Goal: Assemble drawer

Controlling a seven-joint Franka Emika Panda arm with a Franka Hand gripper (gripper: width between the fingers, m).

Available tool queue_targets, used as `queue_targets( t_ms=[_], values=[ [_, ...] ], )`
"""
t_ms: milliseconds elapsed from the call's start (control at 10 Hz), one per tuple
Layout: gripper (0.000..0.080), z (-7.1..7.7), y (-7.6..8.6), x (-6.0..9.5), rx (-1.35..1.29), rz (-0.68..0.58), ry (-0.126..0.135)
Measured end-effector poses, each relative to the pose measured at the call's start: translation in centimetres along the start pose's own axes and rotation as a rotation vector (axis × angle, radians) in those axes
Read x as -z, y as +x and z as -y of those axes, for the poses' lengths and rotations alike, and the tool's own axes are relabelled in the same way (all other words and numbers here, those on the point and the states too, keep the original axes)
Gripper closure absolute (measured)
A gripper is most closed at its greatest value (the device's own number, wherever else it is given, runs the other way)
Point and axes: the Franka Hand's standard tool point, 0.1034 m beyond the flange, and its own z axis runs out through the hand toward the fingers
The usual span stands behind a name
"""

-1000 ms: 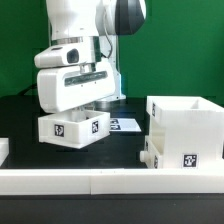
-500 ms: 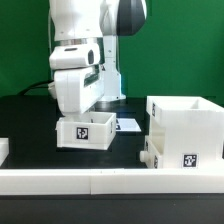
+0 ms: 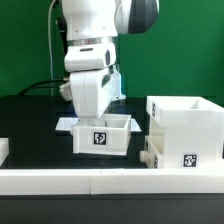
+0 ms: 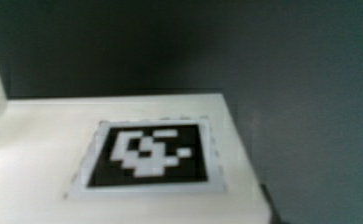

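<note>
We are carrying one white drawer tray (image 3: 102, 136) above the black table (image 3: 30, 120), toward the tall shell (image 3: 186, 122) at the exterior view's right. Our fingers are mostly hidden by the tray, but they can be seen to be gripping it. A second tray (image 3: 172, 157) is sitting against the shell. Assembly looks unfinished. The tray's smooth matte plastic is bearing a square tag (image 4: 149, 153).

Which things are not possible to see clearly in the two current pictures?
- Jaws: the exterior view mostly hides them behind the arm's white wrist housing and inside the tray, though it shows the tray held by them; the wrist view does not show them.
- Second tray: mostly hidden behind the shell in the exterior view.
- Tag: blurred in the wrist view, pattern still visible.
- Shell: its right side is cut off by the exterior view's right edge.
</note>
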Motion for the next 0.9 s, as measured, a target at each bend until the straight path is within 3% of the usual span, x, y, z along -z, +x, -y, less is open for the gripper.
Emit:
queue_targets(
  t_ms=[200, 400, 600, 900],
  values=[
    [0.0758, 0.0, 0.0, 0.0, 0.0, 0.0, 0.0],
    [0.0758, -1.3, 1.1, 0.7, 0.029, -0.002, -0.007],
    [0.0758, -2.1, 2.2, 0.6, 0.104, 0.012, 0.048],
    [0.0758, -2.2, 2.2, 0.3, 0.12, 0.013, 0.062]
  ],
)
